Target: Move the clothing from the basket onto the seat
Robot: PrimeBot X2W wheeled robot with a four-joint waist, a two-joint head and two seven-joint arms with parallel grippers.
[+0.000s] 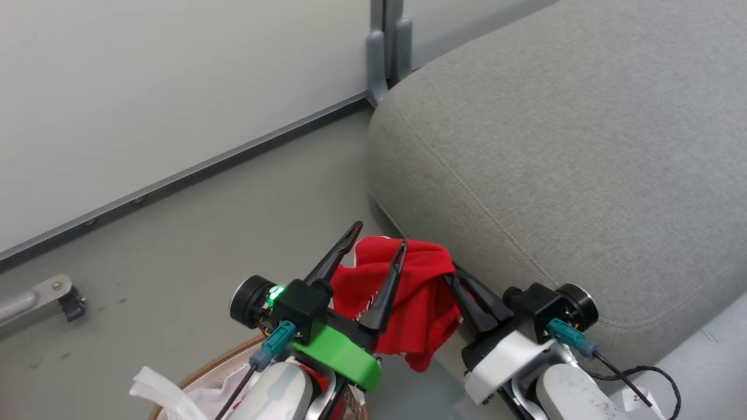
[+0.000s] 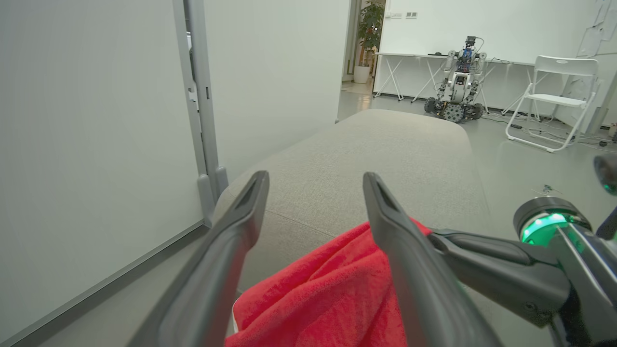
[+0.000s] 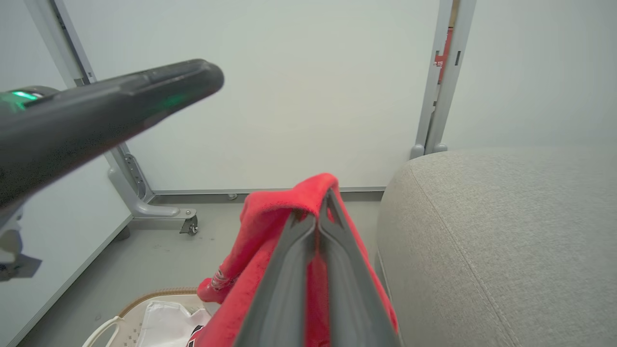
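Observation:
A red piece of clothing [image 1: 423,303] hangs in the air beside the front corner of the grey seat [image 1: 554,146], with my right gripper [image 1: 454,274] shut on its upper fold. The right wrist view has the pinched fingers [image 3: 308,270] wrapped in red clothing [image 3: 270,217] next to the seat [image 3: 506,231]. My left gripper [image 1: 379,236] stands open just left of the cloth, one finger crossing in front of it. In the left wrist view the spread left gripper [image 2: 315,179] frames the clothing [image 2: 328,289] below and the seat [image 2: 385,159] beyond. The basket [image 1: 204,367] sits below, low left.
A white partition with a grey frame [image 1: 385,52] and a caster foot [image 3: 190,224] stands behind and left. White sheet [image 3: 164,323] lies in the basket [image 3: 149,295]. Far off are another robot [image 2: 458,82] and a white folding chair [image 2: 554,101].

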